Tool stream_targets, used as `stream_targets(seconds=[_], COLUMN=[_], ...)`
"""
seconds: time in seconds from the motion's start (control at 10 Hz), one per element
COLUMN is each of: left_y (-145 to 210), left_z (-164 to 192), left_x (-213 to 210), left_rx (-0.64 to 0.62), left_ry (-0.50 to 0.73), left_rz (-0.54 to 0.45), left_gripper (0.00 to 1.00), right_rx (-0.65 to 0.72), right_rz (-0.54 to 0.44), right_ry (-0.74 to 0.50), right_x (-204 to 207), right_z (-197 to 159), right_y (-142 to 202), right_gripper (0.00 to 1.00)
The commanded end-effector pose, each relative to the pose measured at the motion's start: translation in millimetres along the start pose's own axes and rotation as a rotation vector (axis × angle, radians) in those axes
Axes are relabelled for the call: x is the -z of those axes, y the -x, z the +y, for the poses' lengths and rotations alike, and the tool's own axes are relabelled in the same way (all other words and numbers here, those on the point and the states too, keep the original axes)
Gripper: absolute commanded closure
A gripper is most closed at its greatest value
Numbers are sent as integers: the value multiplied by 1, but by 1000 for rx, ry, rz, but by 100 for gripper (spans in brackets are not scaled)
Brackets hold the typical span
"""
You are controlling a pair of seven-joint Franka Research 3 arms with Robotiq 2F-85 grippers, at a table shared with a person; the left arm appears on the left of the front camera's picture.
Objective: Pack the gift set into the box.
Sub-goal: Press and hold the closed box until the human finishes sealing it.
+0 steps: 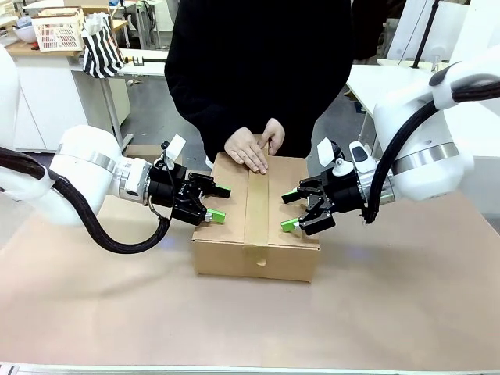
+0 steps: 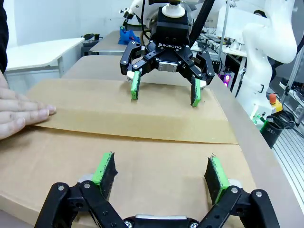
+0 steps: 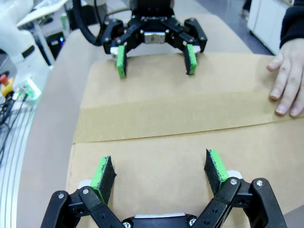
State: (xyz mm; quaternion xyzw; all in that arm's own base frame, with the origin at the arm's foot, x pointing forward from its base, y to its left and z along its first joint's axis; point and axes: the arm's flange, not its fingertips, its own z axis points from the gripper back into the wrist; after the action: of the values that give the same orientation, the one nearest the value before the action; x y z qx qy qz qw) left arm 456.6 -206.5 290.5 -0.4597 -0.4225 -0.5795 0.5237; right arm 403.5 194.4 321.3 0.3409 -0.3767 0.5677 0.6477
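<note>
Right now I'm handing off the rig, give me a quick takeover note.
Left gripper: jaws open, empty, at the box's left edge.
Right gripper: jaws open, empty, at its right edge, facing the left one.
Box: mid-table, flaps folded shut, tape strip along the seam. The person's hands press flat on the far end of the lid.
Gift set: presumably inside; can't confirm.
Left: can't tell; maybe finish sealing.
</note>
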Motion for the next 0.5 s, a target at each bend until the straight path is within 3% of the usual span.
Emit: stream_targets(seconds=[0.0, 0.4], left_y=[0, 0], left_z=[0, 0], left_x=[-1, -1], left_rx=[7, 7], left_ry=[-3, -3], left_rz=[3, 3], left_gripper=[0, 0], right_rx=[-13, -13], right_rz=[-5, -5], right_ry=[20, 20], right_x=[0, 0], right_z=[0, 0], right_y=[2, 2], right_gripper=[0, 0])
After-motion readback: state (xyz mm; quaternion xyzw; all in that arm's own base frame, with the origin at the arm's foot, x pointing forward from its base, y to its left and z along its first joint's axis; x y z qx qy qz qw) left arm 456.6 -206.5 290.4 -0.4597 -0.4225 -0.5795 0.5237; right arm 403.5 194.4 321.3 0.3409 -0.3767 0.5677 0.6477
